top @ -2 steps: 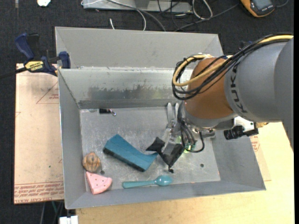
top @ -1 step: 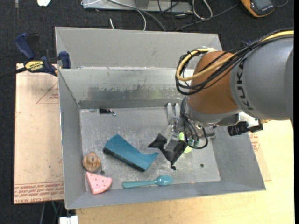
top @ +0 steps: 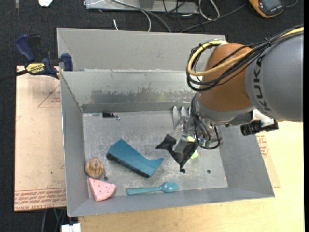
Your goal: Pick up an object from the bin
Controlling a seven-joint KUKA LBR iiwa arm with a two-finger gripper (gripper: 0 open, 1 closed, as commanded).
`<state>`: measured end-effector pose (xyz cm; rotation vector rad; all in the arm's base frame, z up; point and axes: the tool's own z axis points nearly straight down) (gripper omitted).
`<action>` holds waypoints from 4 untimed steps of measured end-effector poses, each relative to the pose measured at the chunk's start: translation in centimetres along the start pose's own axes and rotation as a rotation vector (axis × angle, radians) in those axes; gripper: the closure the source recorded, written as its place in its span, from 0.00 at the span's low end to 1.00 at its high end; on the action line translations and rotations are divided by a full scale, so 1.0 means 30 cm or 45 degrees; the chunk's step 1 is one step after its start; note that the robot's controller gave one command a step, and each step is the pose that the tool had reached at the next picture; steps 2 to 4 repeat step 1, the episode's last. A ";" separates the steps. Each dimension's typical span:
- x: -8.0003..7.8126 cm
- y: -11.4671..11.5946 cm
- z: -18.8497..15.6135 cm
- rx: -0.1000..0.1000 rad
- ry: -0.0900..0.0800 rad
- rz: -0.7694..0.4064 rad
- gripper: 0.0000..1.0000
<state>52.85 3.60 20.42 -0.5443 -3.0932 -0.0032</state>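
**Tool low over a yellow-green piece, right of the bin's middle**

In the camera view the arm comes in from the right, and its tool [top: 184, 151] sits low in the bin [top: 120, 88], right of the floor's centre. The black angular shape at the tool's left side is its own fingers. A small yellow-green bit [top: 194, 153] shows at their right. Dark parts overlap there, so I cannot tell whether the tool stands apart, together, or clamped on the yellow-green bit.

The other things lie well apart to the left: a teal boot-shaped thing [top: 133, 159], a teal spoon [top: 152, 189] near the front wall, a pink wedge [top: 101, 190] and a brown nut-like lump [top: 94, 167] in the front-left corner.

The yellow-green bit looks the likely target (a judgement, nothing more). To do the step well, centre the fingers over it, close firmly, and lift straight up. A small piece could slip or twist loose, so a short test lift is wise. Keep the yellow-green bit within the grasp.
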 end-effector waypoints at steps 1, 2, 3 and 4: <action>-0.003 0.003 -0.112 -0.003 -0.005 -0.002 1.00; -0.003 0.003 -0.112 -0.003 -0.005 -0.002 1.00; -0.003 0.003 -0.112 -0.003 -0.005 -0.002 1.00; -0.003 0.003 -0.112 -0.003 -0.005 -0.002 1.00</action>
